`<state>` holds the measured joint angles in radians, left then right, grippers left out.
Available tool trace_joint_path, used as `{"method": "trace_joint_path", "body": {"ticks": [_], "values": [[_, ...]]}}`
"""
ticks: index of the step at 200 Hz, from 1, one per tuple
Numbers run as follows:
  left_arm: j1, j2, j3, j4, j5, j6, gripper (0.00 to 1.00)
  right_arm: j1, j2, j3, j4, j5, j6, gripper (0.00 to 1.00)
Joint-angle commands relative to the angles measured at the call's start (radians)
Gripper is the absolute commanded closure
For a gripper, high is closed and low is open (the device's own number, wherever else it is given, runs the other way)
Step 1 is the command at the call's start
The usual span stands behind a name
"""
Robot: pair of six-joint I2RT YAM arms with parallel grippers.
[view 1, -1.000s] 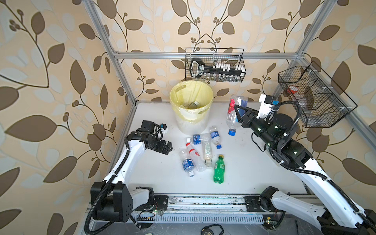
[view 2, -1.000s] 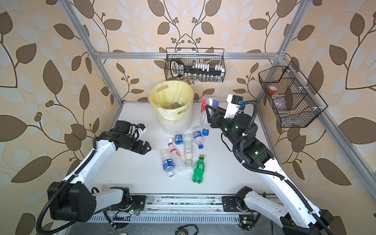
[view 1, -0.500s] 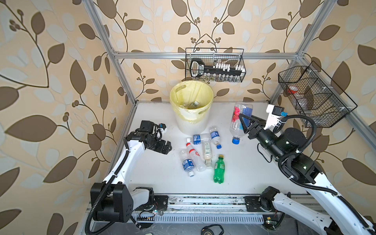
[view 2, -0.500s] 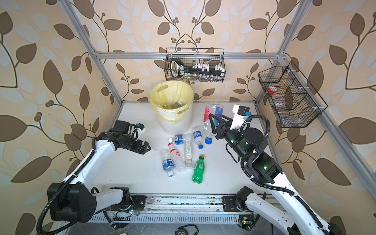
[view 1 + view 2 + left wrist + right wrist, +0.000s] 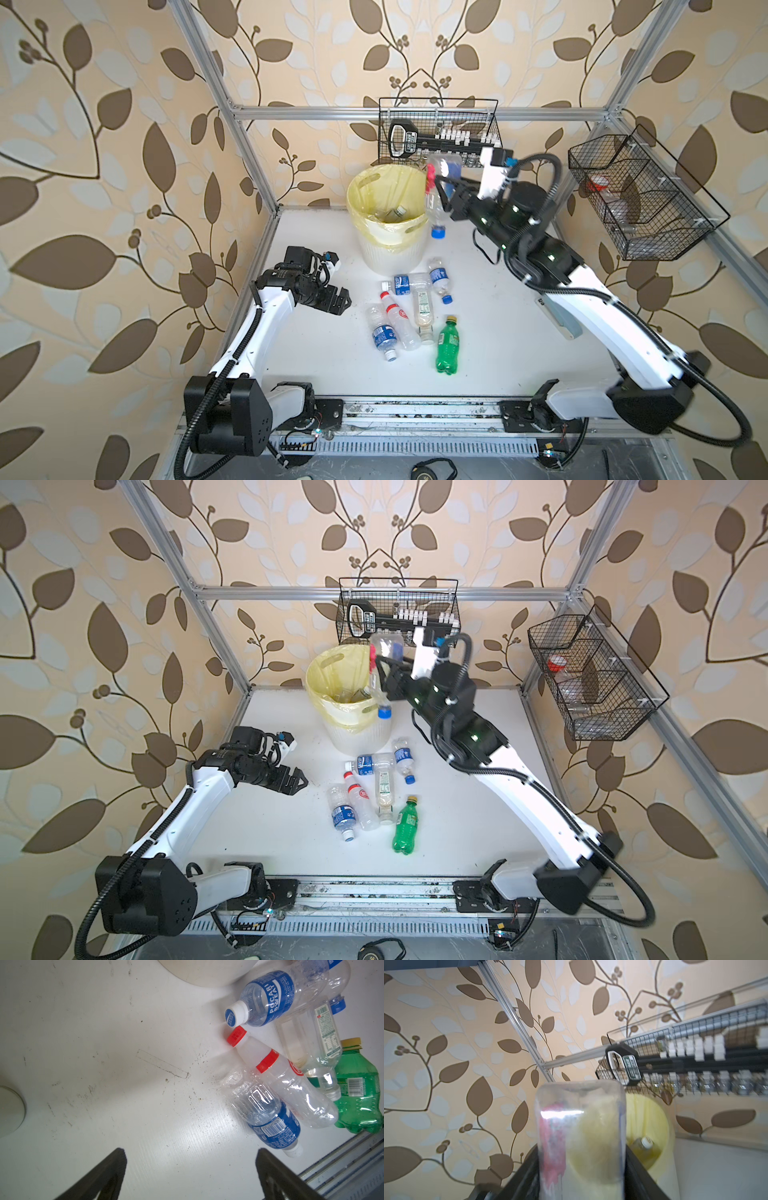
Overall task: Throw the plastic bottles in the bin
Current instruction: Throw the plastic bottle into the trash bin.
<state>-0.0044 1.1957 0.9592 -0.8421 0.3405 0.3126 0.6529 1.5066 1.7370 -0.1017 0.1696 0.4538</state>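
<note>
The bin (image 5: 390,257) (image 5: 357,737), a white ribbed pail with a yellow liner, stands at the back of the table. At least one bottle (image 5: 395,212) (image 5: 643,1145) lies inside it. My right gripper (image 5: 438,191) (image 5: 380,669) (image 5: 581,1147) hangs at the bin's right rim. It is shut on a clear plastic bottle (image 5: 434,203) (image 5: 376,683) (image 5: 581,1115), whose blue cap points down. Several bottles lie in a cluster in front of the bin, among them a green one (image 5: 448,345) (image 5: 359,1088) and a red-capped one (image 5: 397,318) (image 5: 270,1064). My left gripper (image 5: 343,303) (image 5: 299,783) (image 5: 191,1151) is open and empty, just left of the cluster.
A black wire basket (image 5: 436,133) with small vials hangs on the back wall right above the bin. Another wire basket (image 5: 640,199) hangs on the right wall. Aluminium frame posts edge the table, and a rail (image 5: 415,409) runs along the front.
My right arm has carried the clear bottle left and back, from above the table right of the bin to the bin's right rim. The left arm has not moved.
</note>
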Motion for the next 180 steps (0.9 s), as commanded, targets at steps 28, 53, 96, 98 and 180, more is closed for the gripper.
{"method": "trace_joint_path", "body": {"ticks": [28, 53, 96, 98, 180], "values": [[0.039, -0.071, -0.006, -0.029, 0.083, 0.039, 0.01, 0.005, 0.472, 0.725, -0.358, 0.091, -0.095, 0.00], [0.038, -0.054, 0.002, -0.035, 0.099, 0.042, 0.01, 0.030, 0.378, 0.619, -0.322, 0.117, -0.101, 0.00], [0.039, -0.028, 0.018, -0.041, 0.111, 0.043, 0.01, 0.050, 0.002, 0.031, -0.056, 0.100, -0.048, 0.00], [0.039, -0.028, 0.018, -0.041, 0.113, 0.044, 0.01, 0.050, -0.015, 0.014, -0.051, 0.099, -0.046, 0.00], [0.039, -0.034, 0.050, -0.063, 0.160, 0.021, 0.01, 0.050, -0.340, -0.483, -0.077, 0.206, 0.080, 0.00]]}}
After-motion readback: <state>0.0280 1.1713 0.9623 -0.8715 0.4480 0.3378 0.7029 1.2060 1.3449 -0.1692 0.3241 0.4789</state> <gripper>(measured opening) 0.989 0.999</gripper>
